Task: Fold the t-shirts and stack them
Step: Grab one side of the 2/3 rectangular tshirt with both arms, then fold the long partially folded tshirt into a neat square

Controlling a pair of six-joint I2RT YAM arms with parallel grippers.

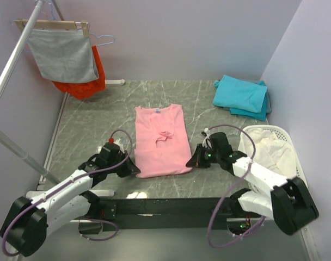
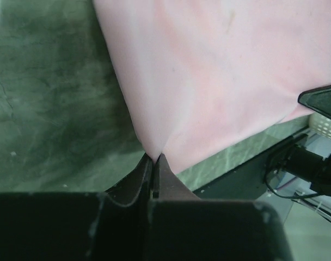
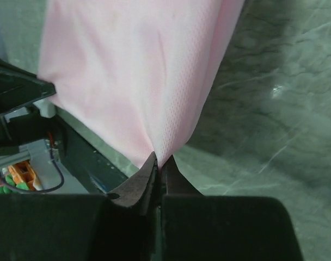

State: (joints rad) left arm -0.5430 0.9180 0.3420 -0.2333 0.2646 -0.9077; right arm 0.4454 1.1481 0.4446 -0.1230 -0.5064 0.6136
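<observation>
The light pink t-shirt (image 1: 160,140) lies in a long narrow fold on the grey marble table, collar at the far end, with a small pucker at its middle. My left gripper (image 1: 134,168) is shut on its near left corner; the wrist view shows the pink cloth (image 2: 220,81) pinched between the jaws at the gripper (image 2: 155,157). My right gripper (image 1: 192,162) is shut on the near right corner, the cloth (image 3: 138,76) pinched at the gripper (image 3: 160,161). The folded teal t-shirts (image 1: 241,95) lie stacked at the far right.
A white laundry basket (image 1: 288,142) with pale cloth stands at the right. A grey cloth (image 1: 65,53) and an orange-red garment (image 1: 89,81) hang on a rack at the far left. The black table edge (image 1: 171,205) runs just in front of the shirt's near hem.
</observation>
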